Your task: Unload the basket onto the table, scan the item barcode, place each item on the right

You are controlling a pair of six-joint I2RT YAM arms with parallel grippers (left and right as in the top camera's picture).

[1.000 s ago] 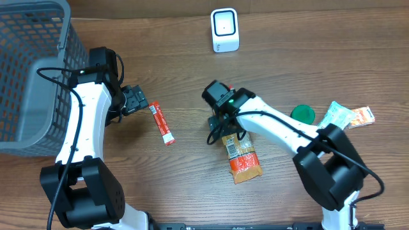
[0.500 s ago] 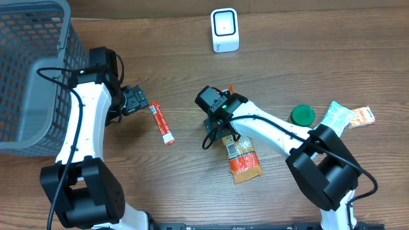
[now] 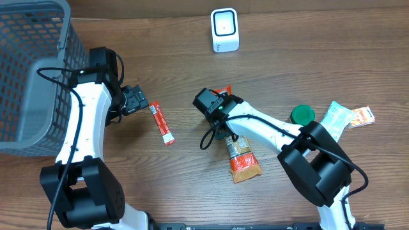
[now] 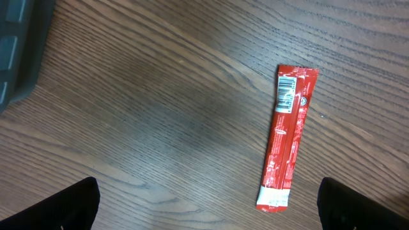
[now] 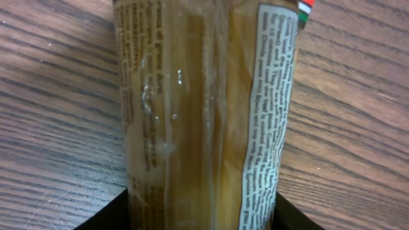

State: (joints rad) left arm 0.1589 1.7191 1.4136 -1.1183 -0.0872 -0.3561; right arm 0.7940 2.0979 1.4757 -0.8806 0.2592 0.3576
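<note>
Since a second ago, your right gripper point(image 3: 218, 128) has come down a little over the pouch point(image 3: 243, 160). Its jaws have come in from wide. In the wrist view the two dark fingers point(image 5: 105, 216) now sit on both sides of the pouch, still closing on it. An orange tip has also appeared just beyond the gripper on the far side, while the near end of the pouch has not moved. The left gripper point(image 4: 208, 214) and the red stick point(image 3: 162, 123) are as before, with the jaws wide and apart from the stick. The pouch lies slanted near the middle of the table. Its near end is orange and its middle is brownish with print. Only the right wrist view shows you its glossy film and a pale strip of small text along one side. Only the overhead view shows the scanner point(image 3: 225, 30), which stands at the far edge, well apart from the pouch. The left wrist view shows a barcode on one end of the stick.
</note>
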